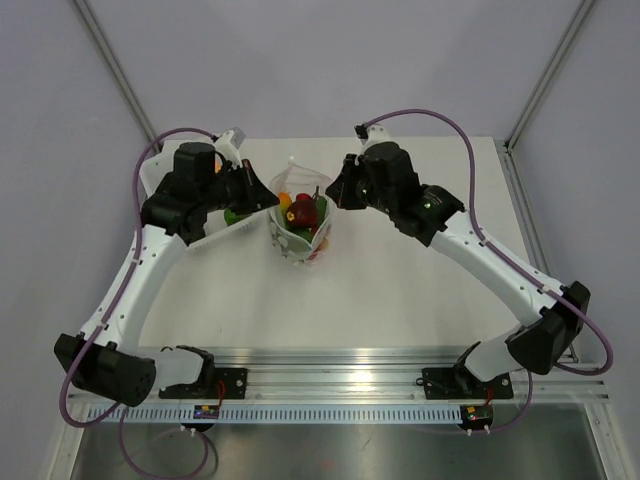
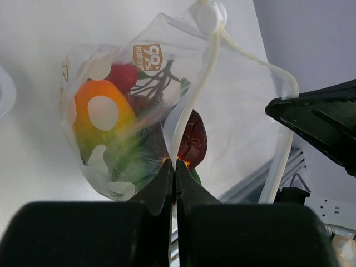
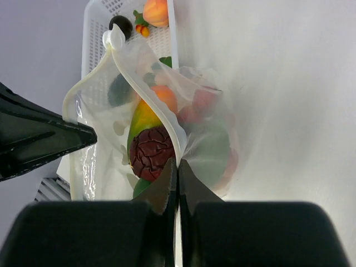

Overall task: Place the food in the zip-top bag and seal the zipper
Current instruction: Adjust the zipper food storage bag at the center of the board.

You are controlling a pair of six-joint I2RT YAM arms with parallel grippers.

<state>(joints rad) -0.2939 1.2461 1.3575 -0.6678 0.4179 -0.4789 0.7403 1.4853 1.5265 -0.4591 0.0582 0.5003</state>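
The zip-top bag [image 1: 300,225] is seen near the middle of the table [image 1: 400,290], between the two claws. Its mouth is turned up. It cannot be told if its bottom rests on the table.

The left claw [image 2: 174,167] is clenched on one side of the zipper [image 2: 198,83]. No gap is seen between its fingers, and the thin strip is pinched there. The right claw [image 3: 177,167] is clenched in the same way on the other side of the zipper. The two sides of the strip are held apart, so the mouth is open. They are joined at a small white knob [image 2: 208,16] at the far end.

The food is seen inside the bag. An orange piece [image 2: 103,111] is pressed against the clear wall, with a red piece [image 2: 123,75] just beside it. A dark red-brown piece [image 2: 193,142] with cracked skin is found near the left claw's fingers. Something green [image 2: 130,161] is seen low down in the bag. An orange sticker [image 2: 147,55] is stuck on the bag's wall.

A white tray [image 3: 94,22] is seen just beside the bag, under the left arm. A peach-coloured piece [image 3: 156,11] and a dark round piece [image 3: 119,23] are seen lying in it.
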